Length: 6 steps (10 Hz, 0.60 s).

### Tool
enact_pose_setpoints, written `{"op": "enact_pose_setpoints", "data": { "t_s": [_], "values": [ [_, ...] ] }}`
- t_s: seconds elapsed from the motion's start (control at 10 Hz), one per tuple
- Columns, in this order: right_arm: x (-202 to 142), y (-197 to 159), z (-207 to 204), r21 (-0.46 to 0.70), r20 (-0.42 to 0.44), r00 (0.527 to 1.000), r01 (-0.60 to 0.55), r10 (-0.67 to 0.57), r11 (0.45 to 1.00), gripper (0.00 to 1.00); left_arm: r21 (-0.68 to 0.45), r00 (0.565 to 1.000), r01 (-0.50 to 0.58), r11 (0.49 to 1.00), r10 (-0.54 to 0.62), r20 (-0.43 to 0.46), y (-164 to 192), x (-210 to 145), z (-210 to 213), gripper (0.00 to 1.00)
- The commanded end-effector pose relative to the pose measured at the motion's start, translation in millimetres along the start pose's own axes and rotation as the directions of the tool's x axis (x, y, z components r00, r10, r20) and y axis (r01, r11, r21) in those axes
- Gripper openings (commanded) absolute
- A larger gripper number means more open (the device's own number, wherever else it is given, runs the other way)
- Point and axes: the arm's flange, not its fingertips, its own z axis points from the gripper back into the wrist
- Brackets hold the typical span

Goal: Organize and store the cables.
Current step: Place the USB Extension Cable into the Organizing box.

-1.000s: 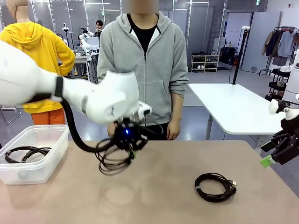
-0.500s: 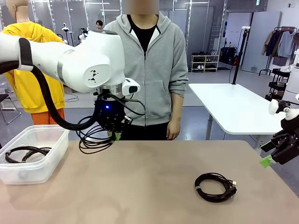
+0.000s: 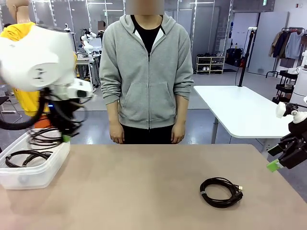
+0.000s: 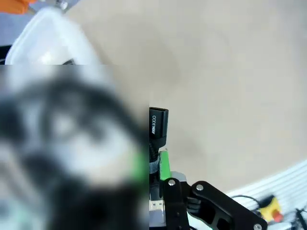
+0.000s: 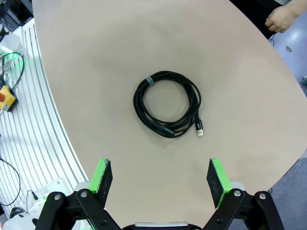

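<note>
cable (image 3: 44, 140) clamped, left end effector (image 3: 64, 137) (above bin (image 3: 33, 177))

Heads up, there's one bit of print you can read in the left wrist view. The black plug (image 4: 158, 123) on the cable (image 3: 45, 138) has small white lettering running sideways along it. It looks like "CODEWAY", a brand name by the look of it.

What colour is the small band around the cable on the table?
Pale blue-grey band on the black cable; clearest in the right wrist view.
</note>
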Motion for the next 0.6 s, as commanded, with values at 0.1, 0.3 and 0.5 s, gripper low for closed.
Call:
{"op": "enact_pose_setpoints", "data": {
  "t_s": [0.1, 0.3, 0.5],
  "values": [
    [3, -1, 0, -0.009, 0.003, 1.000, 0.020, -0.020, 1.000, 1.00, -0.012, 0.996, -0.084, 0.996, 0.085, 0.014, 61, -29, -33, 0.08],
    [3, -1, 0, -0.009, 0.003, 1.000, 0.020, -0.020, 1.000, 1.00, 0.009, 0.983, -0.186, 0.983, 0.186, -0.003, 95, -23, -67, 0.08],
    [3, -1, 0, -0.009, 0.003, 1.000, 0.020, -0.020, 1.000, 1.00, -0.045, 0.960, -0.273, 0.961, 0.275, 0.043, 114, -7, -99, 0.08]
  ]
}}
